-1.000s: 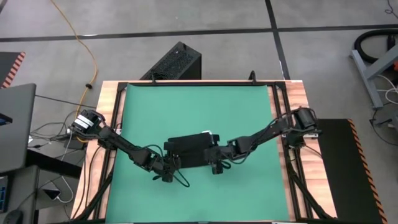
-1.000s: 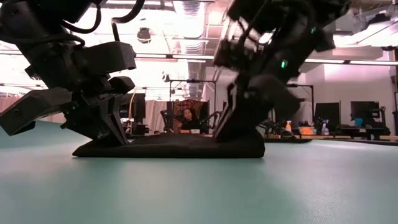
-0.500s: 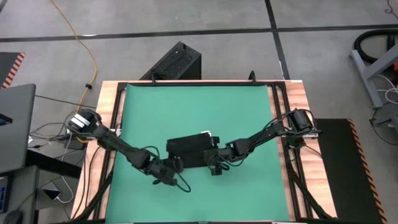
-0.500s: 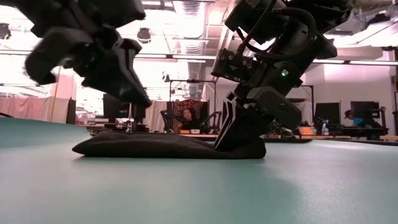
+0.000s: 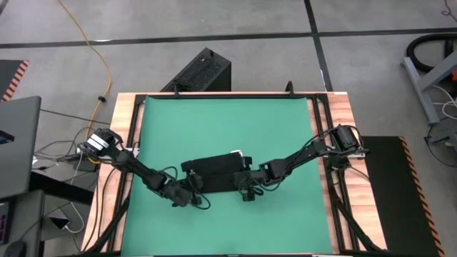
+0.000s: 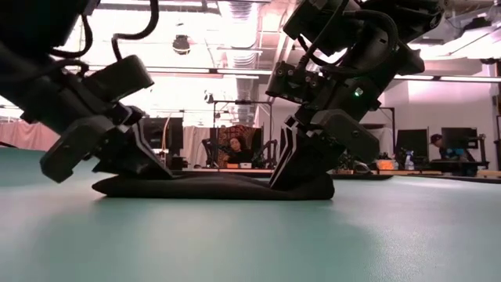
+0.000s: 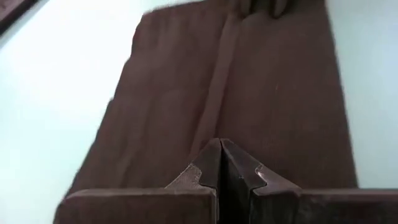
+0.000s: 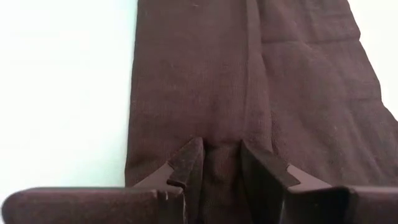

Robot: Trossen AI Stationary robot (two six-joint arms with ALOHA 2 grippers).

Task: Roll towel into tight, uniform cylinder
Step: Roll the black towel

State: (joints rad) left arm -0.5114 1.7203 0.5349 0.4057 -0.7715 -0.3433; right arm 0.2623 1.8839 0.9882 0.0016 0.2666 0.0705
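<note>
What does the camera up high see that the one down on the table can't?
Only the high view shows the whole green mat, the wooden table, the ribbed box and the towel's white tag. Only the low view shows the room behind, with a person sitting far off. Both show the black towel, the left end effector shut at one end and the right end effector pinching the other end.

1. One towel [image 5: 214, 171], black, folded flat.
2. One green mat [image 5: 225, 128] beneath it.
3. Two grippers: the left gripper [image 5: 191, 187] at the towel's left end, the right gripper [image 5: 246, 178] at its right end.
4. One black ribbed box [image 5: 203, 71] on the floor beyond the table's far edge.
5. One yellow cable [image 5: 96, 50] on the floor, far left.
</note>
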